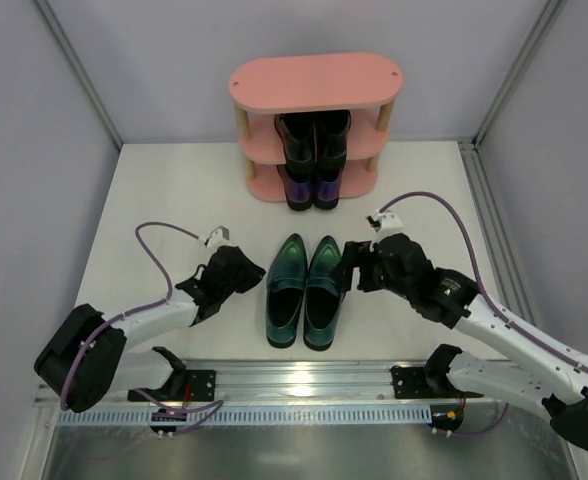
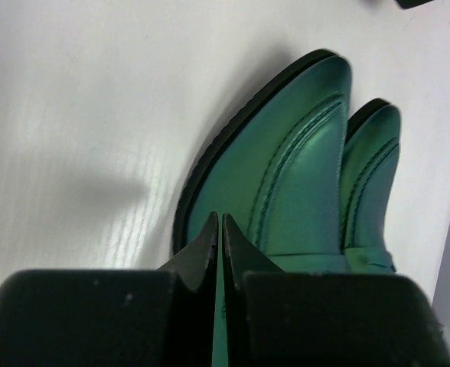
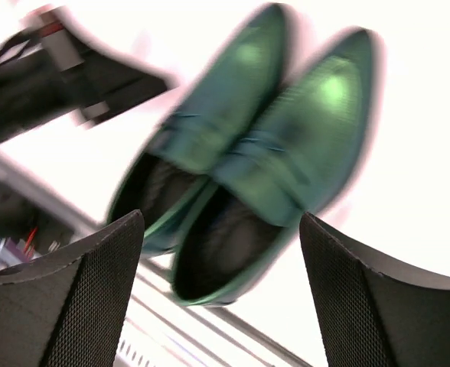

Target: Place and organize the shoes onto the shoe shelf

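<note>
A metallic teal-green pair of shoes lies side by side on the white table, toes toward the shelf: left shoe (image 1: 285, 290), right shoe (image 1: 322, 292). My left gripper (image 1: 257, 275) is shut and empty, its tips (image 2: 219, 222) right at the left shoe's (image 2: 286, 160) outer side. My right gripper (image 1: 346, 268) stands open beside the right shoe; in its blurred wrist view the gripper (image 3: 221, 218) holds nothing above the pair (image 3: 317, 130). The pink shoe shelf (image 1: 314, 80) stands at the back. It holds a black pair (image 1: 314, 140) on the middle board and a purple pair (image 1: 311, 188) on the bottom board.
The shelf's top board is bare. A metal rail (image 1: 304, 380) with both arm bases runs along the near edge. Grey walls with metal frame posts (image 1: 79, 75) close in the table on the left, back and right. Cables loop over both arms.
</note>
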`<state>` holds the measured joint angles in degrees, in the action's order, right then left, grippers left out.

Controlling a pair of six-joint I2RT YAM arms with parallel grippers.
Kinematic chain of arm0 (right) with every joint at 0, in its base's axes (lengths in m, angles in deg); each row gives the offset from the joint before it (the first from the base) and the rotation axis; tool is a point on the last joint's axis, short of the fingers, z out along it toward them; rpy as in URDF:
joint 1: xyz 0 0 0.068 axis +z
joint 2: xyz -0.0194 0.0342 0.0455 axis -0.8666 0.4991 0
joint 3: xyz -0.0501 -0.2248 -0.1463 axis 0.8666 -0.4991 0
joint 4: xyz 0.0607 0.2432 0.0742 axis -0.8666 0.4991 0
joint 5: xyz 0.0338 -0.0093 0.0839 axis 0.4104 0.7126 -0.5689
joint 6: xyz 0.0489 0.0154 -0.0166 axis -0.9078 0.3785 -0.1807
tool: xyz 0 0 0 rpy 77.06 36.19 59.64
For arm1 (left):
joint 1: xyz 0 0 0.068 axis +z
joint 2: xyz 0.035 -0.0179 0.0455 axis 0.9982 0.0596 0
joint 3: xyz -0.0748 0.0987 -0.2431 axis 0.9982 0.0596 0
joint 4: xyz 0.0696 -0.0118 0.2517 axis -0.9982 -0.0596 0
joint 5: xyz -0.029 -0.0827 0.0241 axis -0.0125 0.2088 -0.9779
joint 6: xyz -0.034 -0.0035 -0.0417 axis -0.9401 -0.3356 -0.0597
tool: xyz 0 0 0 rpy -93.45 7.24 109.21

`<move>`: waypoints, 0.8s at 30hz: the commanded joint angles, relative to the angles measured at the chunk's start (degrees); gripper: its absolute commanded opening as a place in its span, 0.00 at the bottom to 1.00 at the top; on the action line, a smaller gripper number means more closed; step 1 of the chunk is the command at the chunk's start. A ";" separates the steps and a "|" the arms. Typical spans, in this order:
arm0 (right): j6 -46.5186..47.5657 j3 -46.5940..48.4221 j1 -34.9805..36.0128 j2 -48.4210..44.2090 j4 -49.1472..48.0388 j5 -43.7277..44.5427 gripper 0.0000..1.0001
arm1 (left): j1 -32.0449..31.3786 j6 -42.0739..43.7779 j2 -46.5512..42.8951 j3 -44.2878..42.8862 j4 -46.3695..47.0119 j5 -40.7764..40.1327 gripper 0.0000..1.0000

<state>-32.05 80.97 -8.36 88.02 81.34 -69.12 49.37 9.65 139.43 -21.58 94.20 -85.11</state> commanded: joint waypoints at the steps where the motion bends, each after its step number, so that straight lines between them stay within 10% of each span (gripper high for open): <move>1: -6.14 -10.05 -7.22 -3.56 -0.79 -1.06 0.82 | 0.21 -0.18 -2.68 3.24 -1.94 1.83 0.00; 24: -25.48 -37.48 -13.47 -11.04 -29.01 -17.24 0.73 | 6.63 -9.41 0.13 17.05 24.33 35.50 0.00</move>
<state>-53.89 45.02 -21.69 76.46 59.33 -83.02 56.39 2.94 137.88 -5.54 110.37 -57.57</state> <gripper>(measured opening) 0.736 0.002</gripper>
